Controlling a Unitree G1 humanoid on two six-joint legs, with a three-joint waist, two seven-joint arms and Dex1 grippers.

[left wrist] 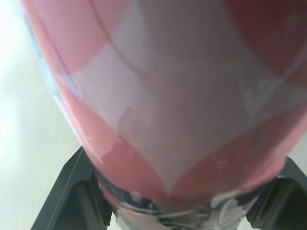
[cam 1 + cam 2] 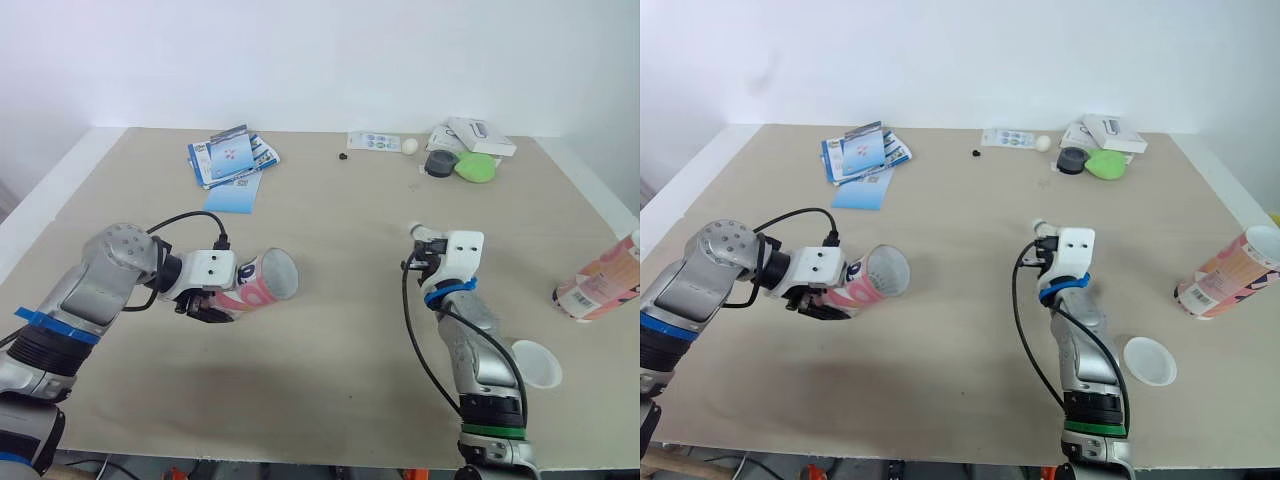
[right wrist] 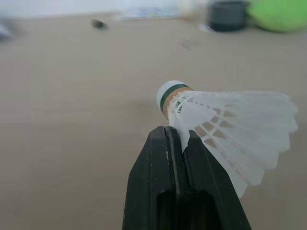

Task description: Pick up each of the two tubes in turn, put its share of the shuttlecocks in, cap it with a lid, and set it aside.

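My left gripper is shut on a pink and white tube, held on its side just above the table with its open mouth facing right. In the left wrist view the tube sits between the black fingers. My right gripper is shut on a white shuttlecock with a green-banded cork tip, at the table's middle right. A second tube stands at the right edge. A white lid rests flat near the front right.
Blue leaflets lie at the back left. At the back right are a white box, a green object, a dark round lid, a small white ball and a card.
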